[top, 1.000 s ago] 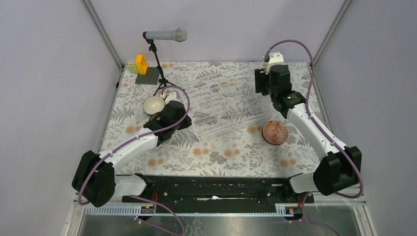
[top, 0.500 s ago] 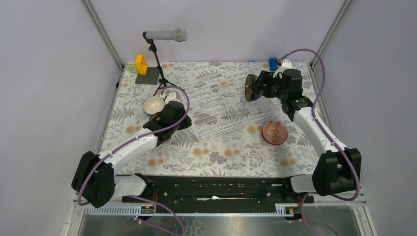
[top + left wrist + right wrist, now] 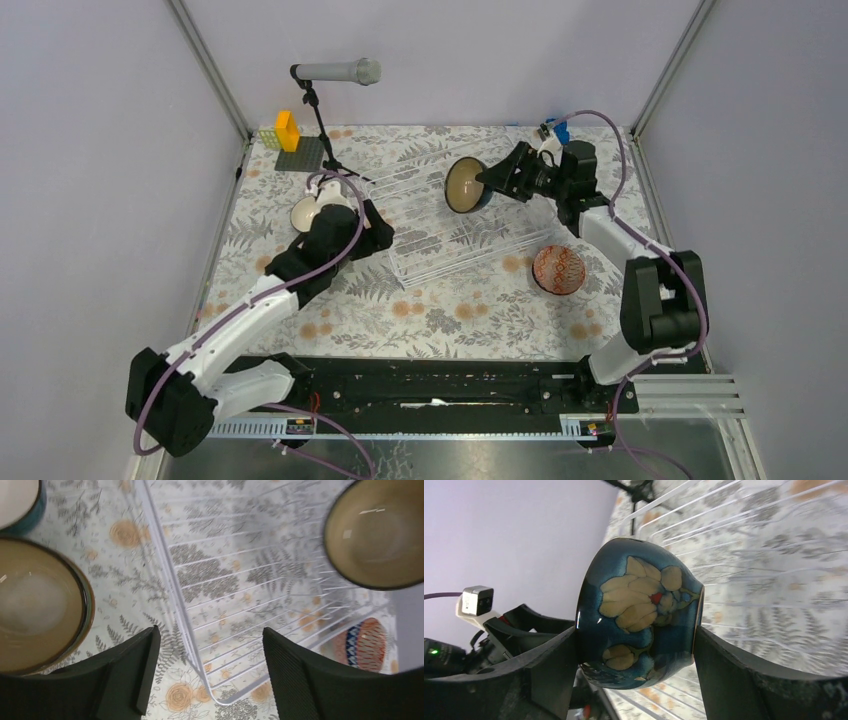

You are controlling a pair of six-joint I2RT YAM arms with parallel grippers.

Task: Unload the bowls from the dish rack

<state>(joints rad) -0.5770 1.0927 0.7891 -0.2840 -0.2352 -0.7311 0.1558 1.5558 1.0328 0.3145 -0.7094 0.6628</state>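
Note:
The dish rack [image 3: 450, 220], a low tray of clear wire, lies mid-table; its near corner [image 3: 220, 630] shows under my left gripper [image 3: 210, 672], which is open and holds nothing. Left of it on the table stand a tan-inside bowl [image 3: 35, 605] and a teal bowl with white inside [image 3: 15, 502], seen from above as a white-inside bowl [image 3: 305, 212]. My right gripper [image 3: 634, 640] is shut on a dark teal bowl with gold flowers [image 3: 639, 605], held on its side above the rack's far part [image 3: 465, 185]. A red patterned bowl [image 3: 558, 269] sits right of the rack.
A microphone on a stand [image 3: 335, 72] rises at the back left, next to a grey baseplate [image 3: 302, 155] with a yellow brick [image 3: 287, 130]. Metal frame posts and purple walls close in both sides. Purple cables loop off both arms.
My left gripper has opened, let go of the tan-inside bowl and pulled up toward the rack. My right gripper has swung left over the rack with the dark teal bowl, now tipped sideways.

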